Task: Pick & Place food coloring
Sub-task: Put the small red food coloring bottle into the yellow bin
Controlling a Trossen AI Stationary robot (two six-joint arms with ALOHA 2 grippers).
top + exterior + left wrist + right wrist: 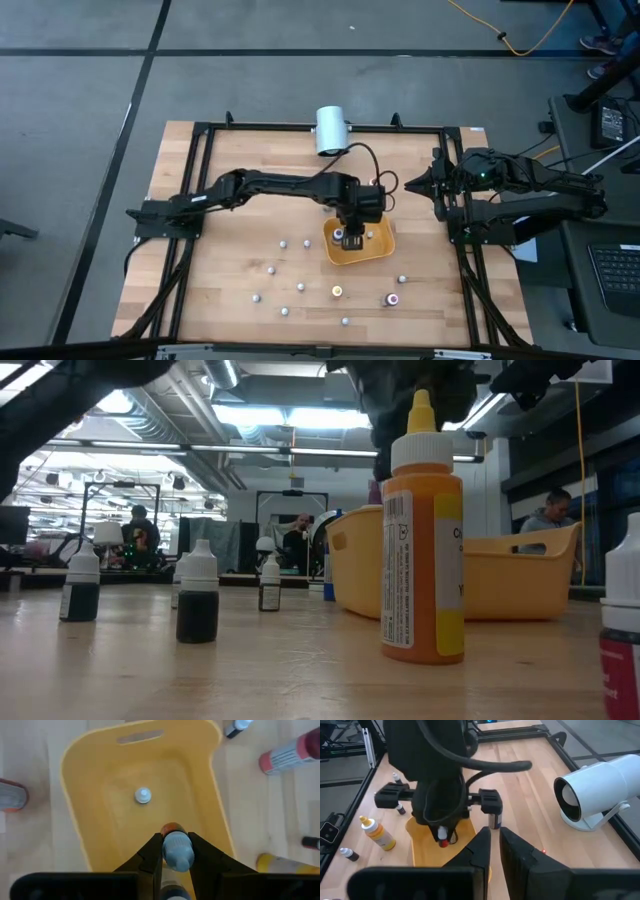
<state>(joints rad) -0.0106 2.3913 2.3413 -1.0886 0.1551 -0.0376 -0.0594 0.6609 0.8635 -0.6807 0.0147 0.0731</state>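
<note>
Closest to the low camera stood an orange bottle (422, 530) with a white cap and a yellow tip, upright on the wooden surface (230, 250), with a red-bodied bottle (620, 622) just at the frame's right edge. Behind them sat the orange-yellow tray (360, 244), slightly toward the right of the surface's middle.

Over that tray hung the left end effector (176, 851), its arm reaching in from the left edge of the surface. Its fingers (150, 855) were closed on one food coloring bottle (177, 851) with a pale blue-grey cap, held above the tray's floor. One more small bottle (143, 795) stood inside the tray, seen by its white cap.

Other food coloring bottles (283, 243) were scattered upright across the near half of the surface, well apart from one another, between the tray and the near edge; in the low view three dark-bodied ones (197, 592) showed to the left of the tray.

At the right edge of the surface waited the right end effector (493, 851), its two dark fingers nearly together with a narrow gap and nothing between them. A big white cylinder (332, 130) lay at the middle of the far edge. People (138, 532) showed in the room beyond.
</note>
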